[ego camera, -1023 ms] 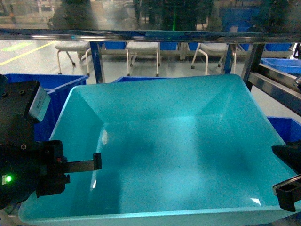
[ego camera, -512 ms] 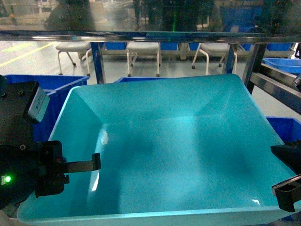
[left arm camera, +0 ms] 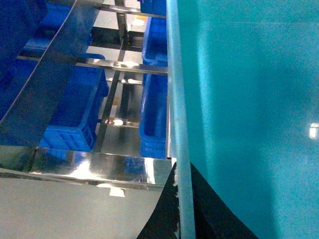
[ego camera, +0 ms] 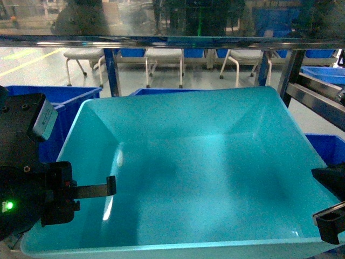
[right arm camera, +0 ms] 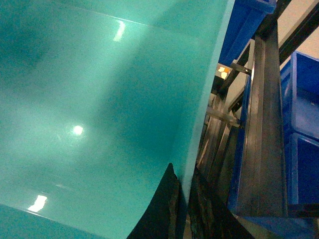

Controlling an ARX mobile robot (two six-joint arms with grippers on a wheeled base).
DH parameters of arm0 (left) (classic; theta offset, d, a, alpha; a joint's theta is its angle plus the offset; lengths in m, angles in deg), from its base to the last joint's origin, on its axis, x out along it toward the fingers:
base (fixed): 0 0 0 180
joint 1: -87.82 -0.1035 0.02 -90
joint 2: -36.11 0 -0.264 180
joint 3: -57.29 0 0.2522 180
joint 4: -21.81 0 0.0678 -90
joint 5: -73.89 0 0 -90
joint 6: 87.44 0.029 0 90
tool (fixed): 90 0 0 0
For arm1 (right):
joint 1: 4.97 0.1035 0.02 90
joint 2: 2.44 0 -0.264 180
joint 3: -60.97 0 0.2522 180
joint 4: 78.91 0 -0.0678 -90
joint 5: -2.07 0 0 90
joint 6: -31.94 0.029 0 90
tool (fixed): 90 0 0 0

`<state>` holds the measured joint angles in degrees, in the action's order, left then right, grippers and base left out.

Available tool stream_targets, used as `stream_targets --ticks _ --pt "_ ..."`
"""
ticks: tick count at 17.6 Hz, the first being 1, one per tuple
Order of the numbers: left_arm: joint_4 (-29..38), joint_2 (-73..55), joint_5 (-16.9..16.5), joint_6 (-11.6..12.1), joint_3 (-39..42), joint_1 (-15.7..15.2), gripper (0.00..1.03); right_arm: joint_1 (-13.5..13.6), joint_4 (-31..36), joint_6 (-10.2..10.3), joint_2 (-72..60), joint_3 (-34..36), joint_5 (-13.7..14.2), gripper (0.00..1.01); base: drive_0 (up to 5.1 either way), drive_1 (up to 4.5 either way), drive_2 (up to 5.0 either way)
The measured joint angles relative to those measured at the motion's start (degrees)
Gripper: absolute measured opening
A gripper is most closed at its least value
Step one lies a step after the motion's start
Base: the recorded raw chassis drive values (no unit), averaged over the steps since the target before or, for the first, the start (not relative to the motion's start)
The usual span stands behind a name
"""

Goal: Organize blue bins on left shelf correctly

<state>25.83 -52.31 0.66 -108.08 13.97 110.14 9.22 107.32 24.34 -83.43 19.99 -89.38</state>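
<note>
since a second ago almost nothing has shifted: i see the large light turquoise plastic tub (ego camera: 199, 172) sitting a touch lower in the head view, both arms keeping their hold. nearest me, my left gripper (ego camera: 86, 191) is clamped on the tub's left rim, one black finger (ego camera: 94, 190) reaching inside the wall; the left wrist view shows the rolled rim (left arm camera: 178, 124) running between the black pads (left arm camera: 209, 209). my right gripper (ego camera: 330, 208) is pinched shut on the tub's right wall near the front right corner, and in the right wrist view its pads (right arm camera: 164, 209) sit either side of that edge. the tub hangs tilted between both arms, just under the shiny stainless-steel shelf rail (ego camera: 161, 41). darker royal-blue ribbed bins (ego camera: 64, 102) sit beyond its left edge, white-legged chairs (ego camera: 161, 56) farther back.
</note>
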Motion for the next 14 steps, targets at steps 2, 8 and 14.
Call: stream_targets --ticks 2,8,14 --pt "-0.2 -0.3 0.1 -0.4 0.0 1.0 0.02 0.0 0.4 -0.4 0.1 0.5 0.7 0.03 0.0 0.0 0.0" --pt "1.0 -11.1 -1.8 -1.8 -2.4 0.7 0.02 0.9 2.4 -2.0 -7.2 1.0 3.7 0.03 0.0 0.0 0.0" --pt "-0.5 -19.8 -3.4 -0.3 -9.4 -1.8 0.02 1.5 4.2 -2.6 -18.0 -4.5 5.9 0.03 0.0 0.0 0.0"
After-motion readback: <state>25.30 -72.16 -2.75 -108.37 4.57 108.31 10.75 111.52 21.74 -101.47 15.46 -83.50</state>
